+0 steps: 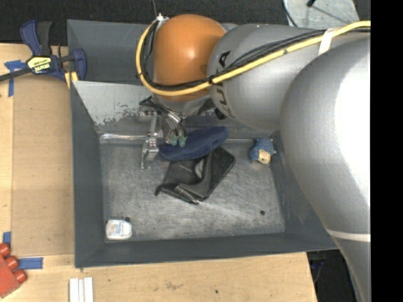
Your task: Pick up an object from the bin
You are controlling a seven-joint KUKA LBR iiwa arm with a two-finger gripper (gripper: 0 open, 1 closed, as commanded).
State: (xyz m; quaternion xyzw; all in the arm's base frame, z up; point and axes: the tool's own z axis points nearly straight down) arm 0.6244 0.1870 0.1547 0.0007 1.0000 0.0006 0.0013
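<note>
The arm (pixel 302 93) takes up about a third of what I can see. It reaches in from the right and bends over the back of the bin (pixel 189 247), so its bulk hides that far right corner. The wrist's orange cover (pixel 179 49) points down at the floor near the back wall, which looks to me like a straight-down approach.

Below it a black wallet (pixel 201 178) lies tilted near the middle, with one flap folded under. A dark blue cloth (pixel 198 140) is draped across its upper end. Its left end touches the gripper (pixel 161 145), so I judge the cloth is the thing being picked. Whether the gripper is parted, closed or clamped on that cloth I cannot tell, because its metal parts and the cloth's edge overlap (the cover also shades them).

A small blue and tan toy (pixel 261 151) sits by the right wall, well apart from the gripper. A little white tub (pixel 118 229) sits in the front left corner, far from the gripper.
</note>
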